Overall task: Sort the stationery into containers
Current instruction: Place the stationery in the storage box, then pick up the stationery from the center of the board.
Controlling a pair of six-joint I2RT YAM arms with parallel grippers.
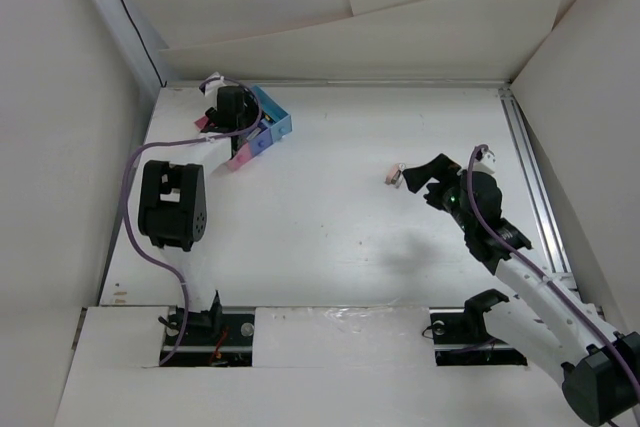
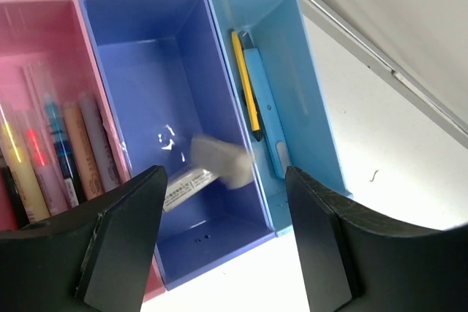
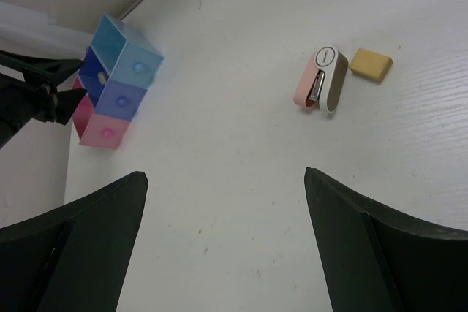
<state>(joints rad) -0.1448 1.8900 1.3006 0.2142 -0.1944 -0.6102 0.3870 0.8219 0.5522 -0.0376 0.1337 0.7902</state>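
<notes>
The containers (image 2: 183, 49) are three joined boxes: pink, purple-blue and light blue. They stand at the table's far left (image 1: 262, 129) and also show in the right wrist view (image 3: 117, 82). My left gripper (image 2: 223, 174) is open above the purple-blue box, where a blurred pale eraser (image 2: 219, 160) with a printed sleeve shows. The pink box holds several pens (image 2: 66, 151). The light-blue box holds a yellow pencil (image 2: 245, 82) and a light-blue stick (image 2: 265, 111). My right gripper (image 3: 225, 174) is open and empty, near a pink-and-white piece (image 3: 322, 80) and a beige eraser (image 3: 371, 64).
Cardboard walls close in the table on the left, back and right. A metal rail (image 1: 530, 177) runs along the right side. The left arm's body (image 1: 172, 205) and cable hang over the left of the table.
</notes>
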